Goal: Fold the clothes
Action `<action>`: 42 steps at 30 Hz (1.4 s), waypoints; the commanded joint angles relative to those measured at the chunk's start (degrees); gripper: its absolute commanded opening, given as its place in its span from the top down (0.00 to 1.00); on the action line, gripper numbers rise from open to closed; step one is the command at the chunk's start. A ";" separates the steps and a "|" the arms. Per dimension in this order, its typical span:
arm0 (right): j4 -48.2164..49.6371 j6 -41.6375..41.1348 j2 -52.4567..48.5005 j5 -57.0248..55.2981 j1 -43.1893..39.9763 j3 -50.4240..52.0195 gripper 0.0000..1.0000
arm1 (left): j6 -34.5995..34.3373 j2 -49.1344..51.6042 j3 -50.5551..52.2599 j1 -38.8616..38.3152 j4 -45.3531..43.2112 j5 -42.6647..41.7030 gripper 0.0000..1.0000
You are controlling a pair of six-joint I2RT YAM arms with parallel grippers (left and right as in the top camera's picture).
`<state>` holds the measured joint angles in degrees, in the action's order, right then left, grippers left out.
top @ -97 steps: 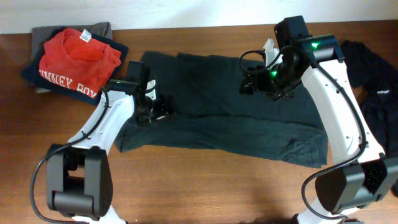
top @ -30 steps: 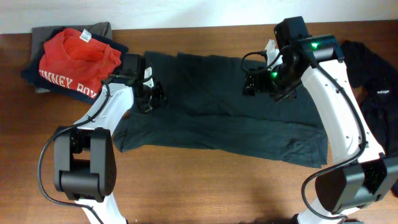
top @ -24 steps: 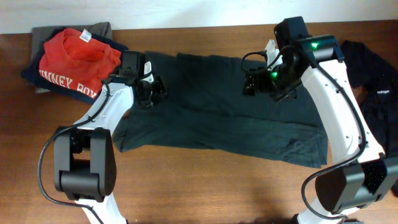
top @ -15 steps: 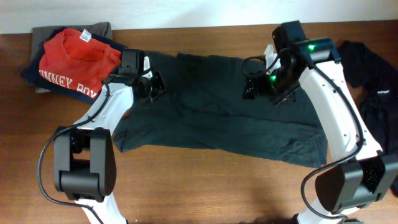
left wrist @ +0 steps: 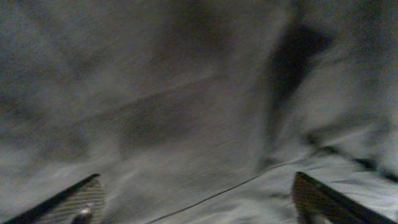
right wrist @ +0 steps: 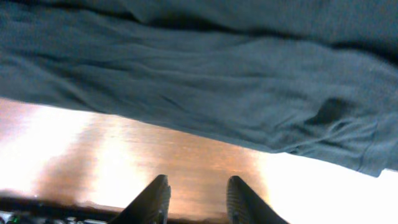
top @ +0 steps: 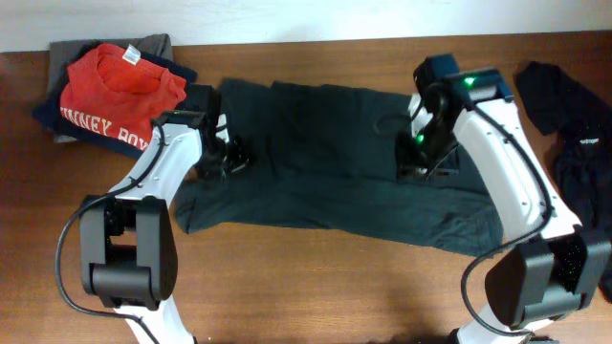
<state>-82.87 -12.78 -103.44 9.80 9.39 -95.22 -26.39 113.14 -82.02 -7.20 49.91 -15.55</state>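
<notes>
The clothes here are chiefly a dark charcoal T-shirt, spread flat across the middle of the table with no lettering showing. My left gripper hovers over the shirt's left part. In the left wrist view the left gripper is open wide just above the fabric, with nothing between its fingers. My right gripper stands over the shirt's right part. In the right wrist view the right gripper has its fingers a narrow gap apart and empty, with the shirt and bare wood beyond them.
A folded pile topped by a red shirt lies at the back left corner. A crumpled black garment sits at the right edge. Bare wooden table runs along the front.
The left gripper moved a little lower over the shirt's left part. The right arm swung toward the front over the shirt, and its fingers drew closer together.
</notes>
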 commanded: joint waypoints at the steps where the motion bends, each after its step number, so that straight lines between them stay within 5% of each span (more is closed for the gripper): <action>1: 1.84 -1.79 0.74 -3.06 -0.92 7.13 0.66 | 1.84 -0.55 -1.03 0.31 3.13 9.31 0.11; 8: 10.54 -6.14 0.74 -3.69 -6.80 20.57 0.71 | 4.20 0.33 -0.68 1.36 5.27 11.08 0.20; 10: 12.63 -6.16 0.74 -3.63 -8.76 22.99 0.80 | 4.26 1.18 -0.63 1.42 5.25 11.08 0.26; 12: 14.38 -6.19 0.74 -3.63 -10.71 24.96 0.96 | 5.11 2.27 -0.63 1.42 5.25 10.88 0.42; 17: 17.90 -6.19 0.74 -2.80 -13.46 28.02 0.96 | 5.73 4.79 -0.63 1.42 5.18 10.88 0.97; 18: 18.53 -6.21 0.74 -2.80 -13.68 28.46 0.96 | 5.70 5.16 -0.63 1.42 5.22 10.86 0.99; 28: 29.99 -11.58 0.74 -2.99 -15.56 37.88 0.96 | 7.19 9.46 -0.57 2.03 5.31 15.02 0.99; 42: 31.91 -11.02 0.70 -6.69 -27.52 39.98 0.96 | 7.17 9.77 -0.52 9.31 6.91 16.87 0.99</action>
<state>-51.53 -23.59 -102.26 9.54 -14.02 -56.77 -20.29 119.81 -83.13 -1.39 56.58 -4.14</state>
